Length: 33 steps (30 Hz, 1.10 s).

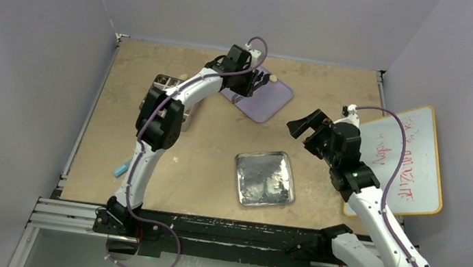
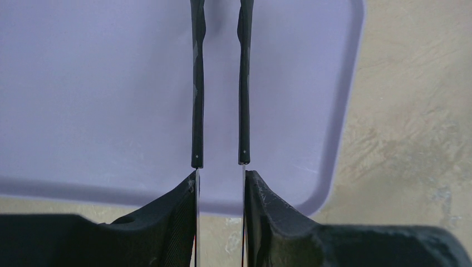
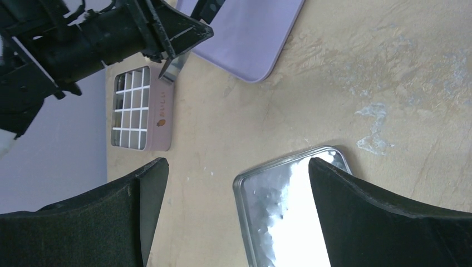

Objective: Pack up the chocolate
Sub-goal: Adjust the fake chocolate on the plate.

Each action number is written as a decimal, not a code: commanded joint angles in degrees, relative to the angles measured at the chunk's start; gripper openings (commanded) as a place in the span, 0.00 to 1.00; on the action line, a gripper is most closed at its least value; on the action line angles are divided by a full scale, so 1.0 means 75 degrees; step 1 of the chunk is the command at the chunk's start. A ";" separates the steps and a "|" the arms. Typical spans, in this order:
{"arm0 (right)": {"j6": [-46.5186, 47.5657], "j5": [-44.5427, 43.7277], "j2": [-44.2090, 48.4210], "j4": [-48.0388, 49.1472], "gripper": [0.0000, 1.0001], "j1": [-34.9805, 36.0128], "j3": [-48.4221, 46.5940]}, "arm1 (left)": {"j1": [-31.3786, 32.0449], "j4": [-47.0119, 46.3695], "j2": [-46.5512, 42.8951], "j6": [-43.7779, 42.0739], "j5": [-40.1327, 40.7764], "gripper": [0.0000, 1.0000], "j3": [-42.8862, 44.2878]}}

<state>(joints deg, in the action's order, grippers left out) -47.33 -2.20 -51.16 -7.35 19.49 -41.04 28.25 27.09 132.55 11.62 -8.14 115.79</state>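
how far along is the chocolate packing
Barely started. Done: nothing visible; the white grid cells of the pink box that show look empty. In hand: the left gripper holds black tweezers over the lavender plastic tray. The right gripper hangs open near the shiny square metal tin. Left: essentially all the packing.

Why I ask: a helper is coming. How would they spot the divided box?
Find the big lavender tray. Left of it, partly under the left arm, sits the box. Unlike the plain silver tin, it is pink with a white grid.
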 commanded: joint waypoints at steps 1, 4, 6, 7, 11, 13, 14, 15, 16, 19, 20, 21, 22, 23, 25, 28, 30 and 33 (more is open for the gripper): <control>0.0245 -0.0233 -0.0040 0.0030 0.98 0.0029 -0.0424 | -0.0028 -0.0621 0.0198 -0.0527 0.0006 0.32 0.0562; 0.0240 -0.0255 -0.0098 0.0036 0.98 0.0038 -0.0417 | -0.0028 -0.0850 0.0423 -0.0722 -0.0078 0.33 0.0585; 0.0241 -0.0238 -0.0140 0.0037 0.98 0.0031 -0.0442 | -0.0040 -0.0946 0.0574 -0.0827 -0.0069 0.33 0.0641; 0.0248 -0.0235 -0.0169 0.0032 0.98 0.0035 -0.0455 | -0.0040 -0.0972 0.0658 -0.0879 -0.0064 0.34 0.0681; 0.0283 -0.0276 -0.0232 0.0021 0.98 0.0038 -0.0515 | -0.0074 -0.0874 0.1052 -0.0951 0.0038 0.34 0.1078; 0.0287 -0.0298 -0.0252 0.0020 0.98 0.0032 -0.0534 | -0.0097 -0.0959 0.1125 -0.0951 0.0063 0.34 0.1091; 0.0287 -0.0301 -0.0274 0.0030 0.98 0.0033 -0.0535 | -0.0109 -0.1001 0.1143 -0.0951 0.0092 0.34 0.1086; 0.0290 -0.0309 -0.0289 0.0042 0.98 0.0035 -0.0535 | -0.0126 -0.1055 0.1165 -0.0957 0.0100 0.34 0.1094; 0.0288 -0.0308 -0.0318 0.0036 0.98 0.0030 -0.0541 | -0.0140 -0.1087 0.1187 -0.0963 0.0101 0.34 0.1088; 0.0290 -0.0314 -0.0391 0.0054 0.98 0.0035 -0.0561 | -0.0169 -0.1160 0.1247 -0.1016 0.0062 0.34 0.1080; 0.0291 -0.0316 -0.0416 0.0064 0.98 0.0037 -0.0563 | -0.0169 -0.1180 0.1240 -0.1040 0.0055 0.34 0.1065; 0.0288 -0.0315 -0.0447 0.0072 0.98 0.0033 -0.0575 | -0.0169 -0.1178 0.1221 -0.1044 0.0060 0.33 0.1037; 0.0290 -0.0310 -0.0455 0.0083 0.98 0.0035 -0.0581 | -0.0169 -0.1181 0.1193 -0.1045 0.0071 0.32 0.0997; 0.0288 -0.0310 -0.0472 0.0095 0.98 0.0038 -0.0582 | -0.0169 -0.1212 0.1150 -0.1030 0.0083 0.31 0.0923; 0.0268 -0.0297 -0.0510 0.0121 0.98 0.0027 -0.0579 | -0.0175 -0.1319 0.1016 -0.1001 0.0162 0.31 0.0743; 0.0243 -0.0297 -0.0558 0.0169 0.98 0.0036 -0.0559 | -0.0169 -0.1565 0.0819 -0.0976 0.0127 0.31 0.0505; 0.0231 -0.0294 -0.0573 0.0183 0.98 0.0039 -0.0553 | -0.0159 -0.1663 0.0790 -0.0952 -0.0060 0.31 0.0516; 0.0249 -0.0289 -0.0588 0.0167 0.98 0.0034 -0.0578 | -0.0053 -0.1746 0.0701 -0.0899 -0.0200 0.31 0.0525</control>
<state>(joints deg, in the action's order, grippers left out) -46.22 -3.51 -55.29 -7.35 19.51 -42.85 27.29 18.59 142.12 4.91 -7.60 119.63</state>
